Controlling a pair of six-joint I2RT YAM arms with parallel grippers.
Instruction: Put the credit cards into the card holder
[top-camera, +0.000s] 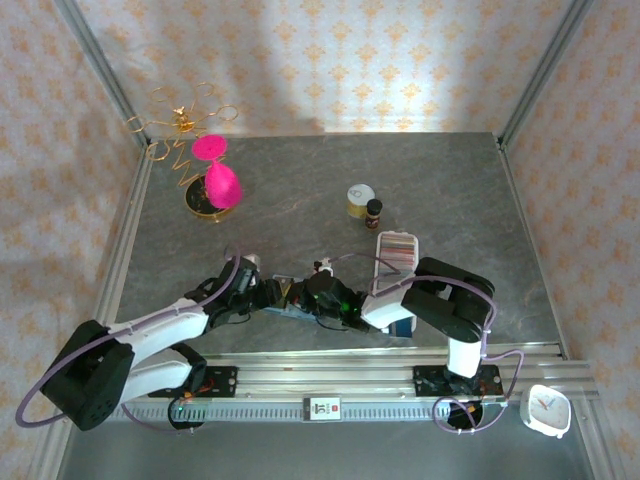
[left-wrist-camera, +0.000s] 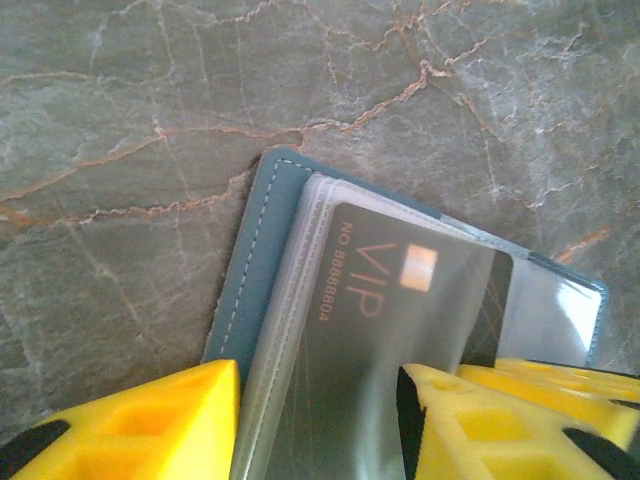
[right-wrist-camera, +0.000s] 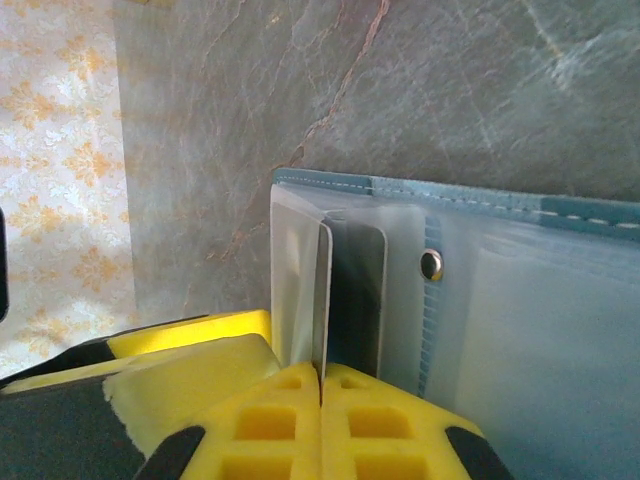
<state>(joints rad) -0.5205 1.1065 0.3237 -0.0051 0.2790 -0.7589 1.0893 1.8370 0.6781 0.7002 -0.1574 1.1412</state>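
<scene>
In the top view both arms meet at the lower centre of the frame. The left claw (top-camera: 282, 293) and right claw (top-camera: 320, 290) sit close together over the holder (top-camera: 288, 309), which shows there only as a blue strip. To their right is a white tray (top-camera: 412, 240) with cards (top-camera: 396, 252) standing on edge. A tin (top-camera: 358, 199) and a small bottle (top-camera: 374, 211) sit higher up.

The left wrist view shows more of the holder (left-wrist-camera: 250, 270). It lies open on the grey table (left-wrist-camera: 120, 120), with a dark VIP card (left-wrist-camera: 400, 300) under a clear sleeve (left-wrist-camera: 285, 300). The left claw (left-wrist-camera: 318, 390) has its fingers apart at the bottom edge, one on each side of that card. Whether they touch it cannot be told.

In the right wrist view the right claw (right-wrist-camera: 322, 385) has its fingers pressed together. They are clamped on a thin clear sleeve (right-wrist-camera: 298, 270) that stands upright at the centre of the frame. A metal snap (right-wrist-camera: 431, 264) sits just to its right on a ribbed strip inside the holder.
</scene>
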